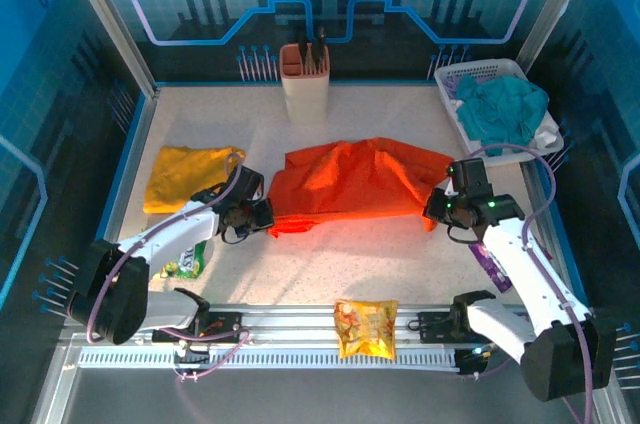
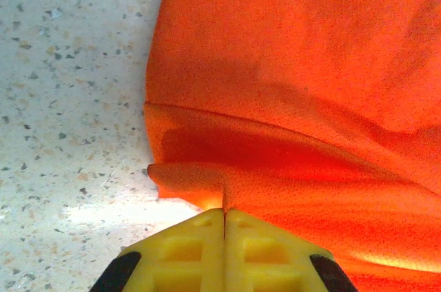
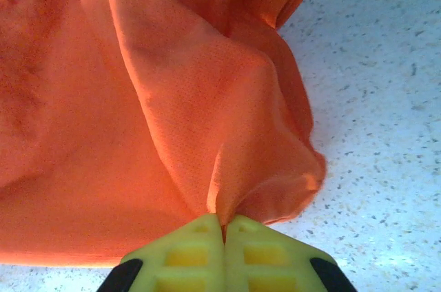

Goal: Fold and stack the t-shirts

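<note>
Left tool point(image 2: 224, 213) and right tool point(image 3: 222, 220) pinch orange t-shirt point(image 1: 360, 179) — basket point(image 1: 478, 67) holds teal cloth point(image 1: 505, 109).

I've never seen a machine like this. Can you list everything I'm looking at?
bright orange cotton t-shirt: one, orange, crumpled mid-table
mustard yellow cotton t-shirt: one, yellow, folded at the left side
teal-green cloth: one, teal, heaped in the basket
white plastic lattice basket: one, white, far right corner
beige utensil holder: one, beige, far middle, dark tools inside
shiny orange-yellow snack packet: one, near edge, between the arm bases
green snack packet: one, partly under the left arm
purple packet: one, beside the right arm
speckled table: one, pale
left gripper: one, yellow pads, shut on the orange shirt's left edge
right gripper: one, yellow pads, shut on its right edge
</note>
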